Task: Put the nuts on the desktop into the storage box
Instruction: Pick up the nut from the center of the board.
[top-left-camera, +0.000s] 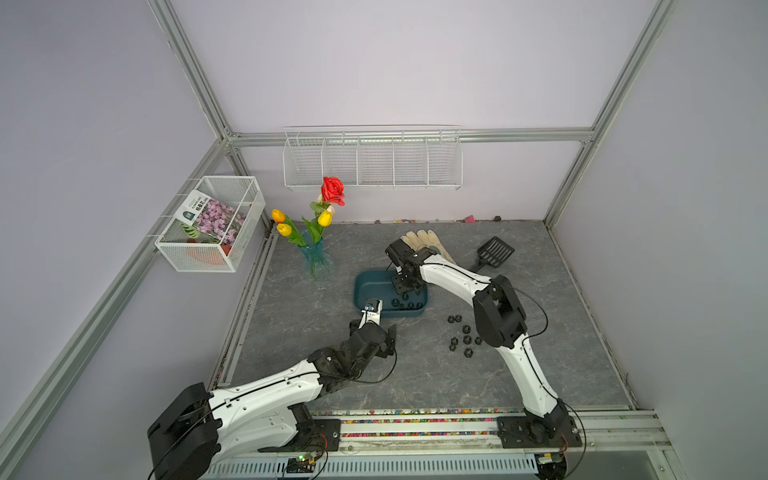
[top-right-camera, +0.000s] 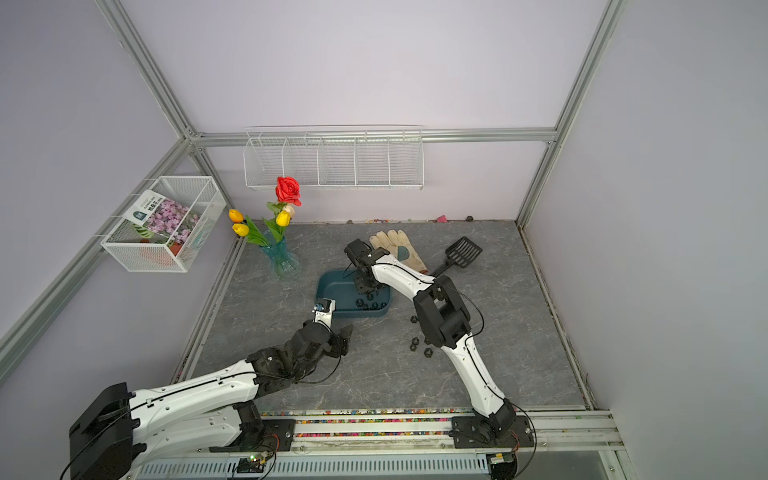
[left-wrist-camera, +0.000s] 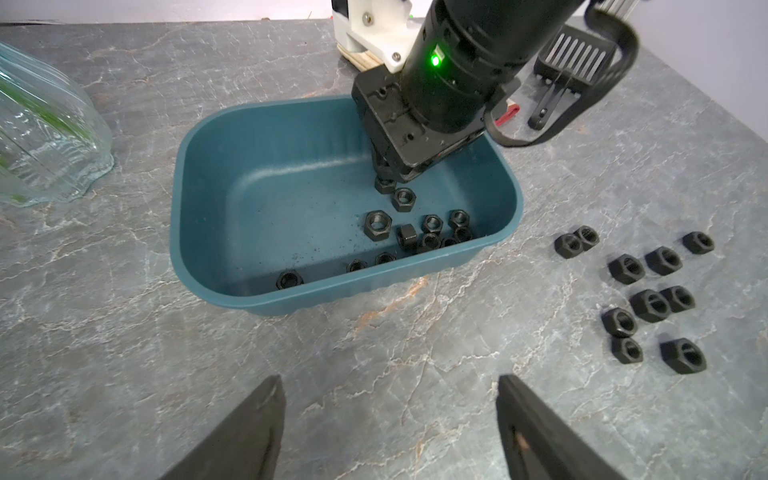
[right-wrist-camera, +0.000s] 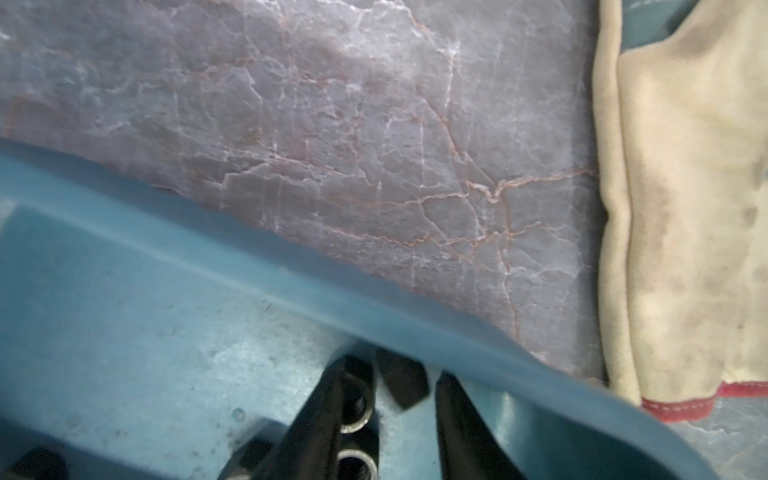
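At the 7 o'clock side of the storage box (top-left-camera: 371, 286), the left gripper (left-wrist-camera: 387, 378) hangs over the bare surface (left-wrist-camera: 374, 345) with its jaws wide open and nothing between them. Inside the box, a little to the 3 o'clock side of its middle, the right gripper (right-wrist-camera: 390, 370) points down close to the floor. Its jaws stand a little apart and a nut lies just under the tips, so I judge the step in hand is the dropping of one nut among the nuts in the box (left-wrist-camera: 377, 225). At 4 o'clock from the box, well apart from it, the nuts on the surface (top-left-camera: 466, 340) lie in a loose group. The next move, I think, calls for lifting the right arm over the low wall and coming down on a single nut of this group. The left wrist view shows all ten loose nuts, while in both top views the right arm covers some. Only the right wrist view shows the gap of the jaws, but the glove (right-wrist-camera: 685, 208) near the box shows in both top views too.
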